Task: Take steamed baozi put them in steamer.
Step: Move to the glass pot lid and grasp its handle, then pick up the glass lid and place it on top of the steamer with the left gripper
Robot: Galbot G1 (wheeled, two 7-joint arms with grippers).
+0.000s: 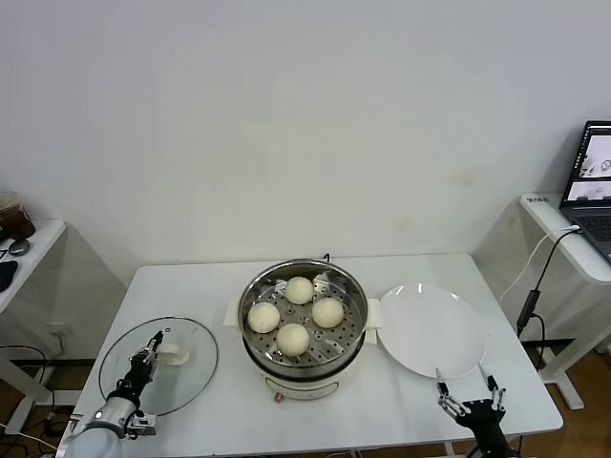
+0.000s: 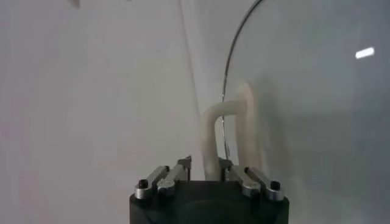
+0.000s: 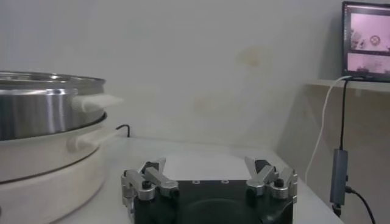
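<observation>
Four cream-white steamed baozi point(image 1: 299, 290) point(image 1: 263, 316) point(image 1: 327, 312) point(image 1: 293, 339) sit on the perforated tray inside the shiny steel steamer point(image 1: 242, 320) at the table's centre. The steamer's steel wall also shows in the right wrist view point(image 3: 42, 115). My left gripper point(image 1: 153, 345) is low over the glass lid point(image 1: 119, 372) at the table's front left. In the left wrist view its fingers point(image 2: 206, 163) stand narrowly open on either side of the lid's white handle point(image 2: 210, 131), with a gap on one side. My right gripper point(image 1: 468, 386) point(image 3: 208, 167) is wide open and empty at the front right.
A flat white plate point(image 1: 430, 329) lies bare just right of the steamer. A side desk with a laptop point(image 1: 592, 172) and a hanging cable point(image 1: 530, 305) stands to the right. Another small table point(image 1: 24, 248) stands at the left.
</observation>
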